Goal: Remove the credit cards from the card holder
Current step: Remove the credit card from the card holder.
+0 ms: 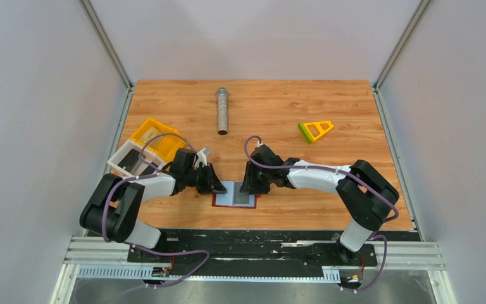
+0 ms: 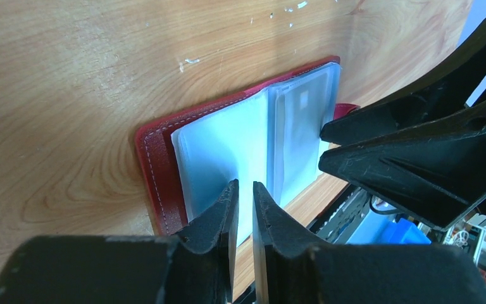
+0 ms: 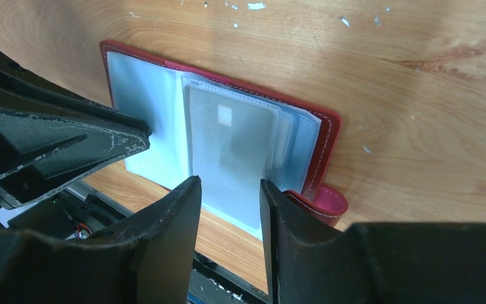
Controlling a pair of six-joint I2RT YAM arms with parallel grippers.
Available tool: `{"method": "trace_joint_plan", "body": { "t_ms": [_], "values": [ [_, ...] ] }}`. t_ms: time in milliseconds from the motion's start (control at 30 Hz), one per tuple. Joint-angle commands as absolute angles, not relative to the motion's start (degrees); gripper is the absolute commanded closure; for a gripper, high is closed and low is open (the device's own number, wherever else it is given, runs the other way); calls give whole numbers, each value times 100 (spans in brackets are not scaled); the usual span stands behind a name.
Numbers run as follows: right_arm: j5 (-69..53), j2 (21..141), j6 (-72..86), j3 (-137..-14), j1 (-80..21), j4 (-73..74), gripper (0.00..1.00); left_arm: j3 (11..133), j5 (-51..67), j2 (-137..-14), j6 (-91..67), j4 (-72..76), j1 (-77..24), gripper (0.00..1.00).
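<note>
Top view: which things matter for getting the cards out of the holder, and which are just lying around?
Job: card holder, lying open; card in its clear sleeve; left gripper; right gripper.
Lying about: metal tube; yellow-green triangular piece; yellow tray; white tray.

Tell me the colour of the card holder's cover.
The card holder cover is dark red; the right wrist view shows it best.

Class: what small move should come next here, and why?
Probably lower and close the right gripper on the flat grey card sleeved in the open dark-red card holder: its open jaws frame that card, and the left gripper sits on the opposite page.
</note>
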State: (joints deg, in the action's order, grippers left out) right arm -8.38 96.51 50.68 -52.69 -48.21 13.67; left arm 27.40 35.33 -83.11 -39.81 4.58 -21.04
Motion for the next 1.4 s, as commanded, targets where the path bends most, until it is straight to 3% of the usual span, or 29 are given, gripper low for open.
{"method": "trace_joint_plan", "body": {
  "t_ms": [0, 967, 1367],
  "values": [
    [-594, 9830, 4961, -5414, -4826, 1398, 60, 2602, 3658, -8259, -4011, 896, -2160, 79],
    [-677, 9921, 4909, -5469, -4727, 1236, 61, 2166, 4045, -9008, -4784, 2609, -2442, 82],
    [-1646, 9854, 5116, -5161, -4539, 445, 61, 2130, 4055, -9055, -4792, 2629, -2493, 92]
  ]
}}
